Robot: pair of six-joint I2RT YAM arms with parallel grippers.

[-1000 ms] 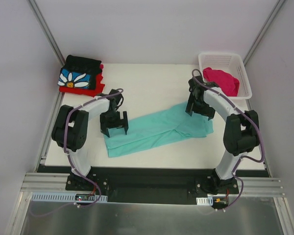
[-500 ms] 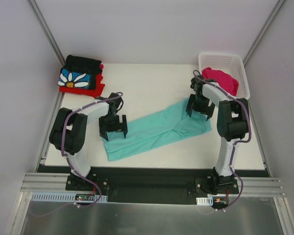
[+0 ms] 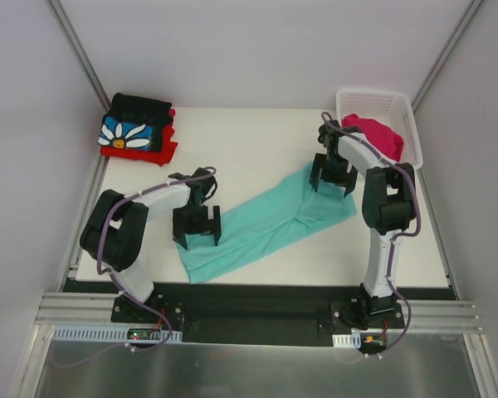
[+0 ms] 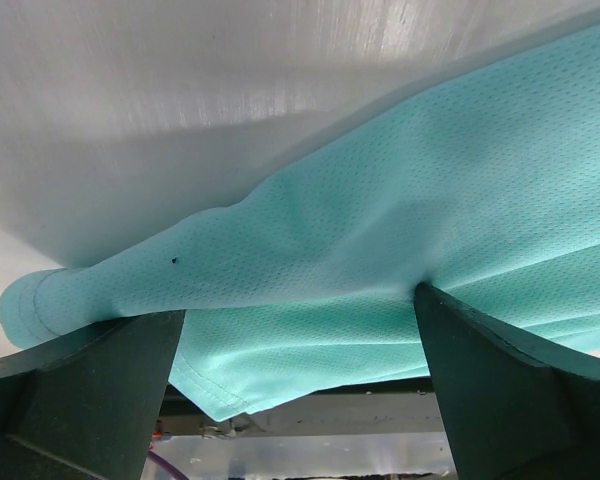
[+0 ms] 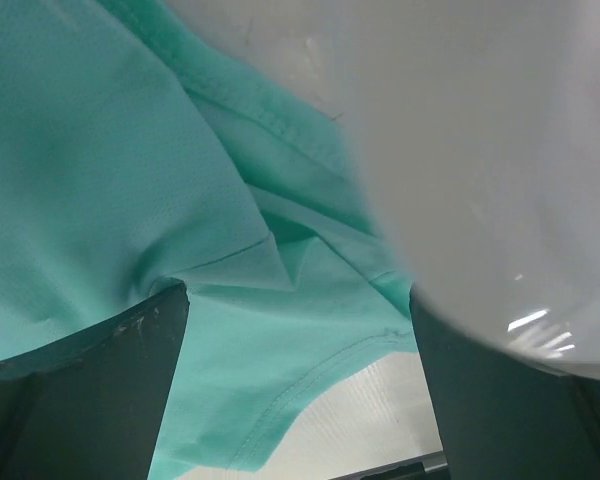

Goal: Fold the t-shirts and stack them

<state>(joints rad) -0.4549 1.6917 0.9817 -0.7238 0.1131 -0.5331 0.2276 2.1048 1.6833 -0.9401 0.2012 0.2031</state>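
Bare table (image 3: 249, 145) runs open between the folded shirt stack (image 3: 134, 133), far left, and the basket (image 3: 414, 139), far right. The teal shirt (image 3: 266, 225) crosses mid-table diagonally, with the left gripper (image 3: 197, 240) and right gripper (image 3: 332, 184) spread-jawed on its ends. Side walls (image 3: 33, 166) close both flanks.

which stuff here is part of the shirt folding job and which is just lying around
Part of the job:
teal shirt, spread out
pink shirt, crumpled
black daisy shirt, folded, on the red shirt

Just there:
white basket holding the pink shirt
table

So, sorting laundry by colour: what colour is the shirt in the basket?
Magenta-pink shirt, top view.
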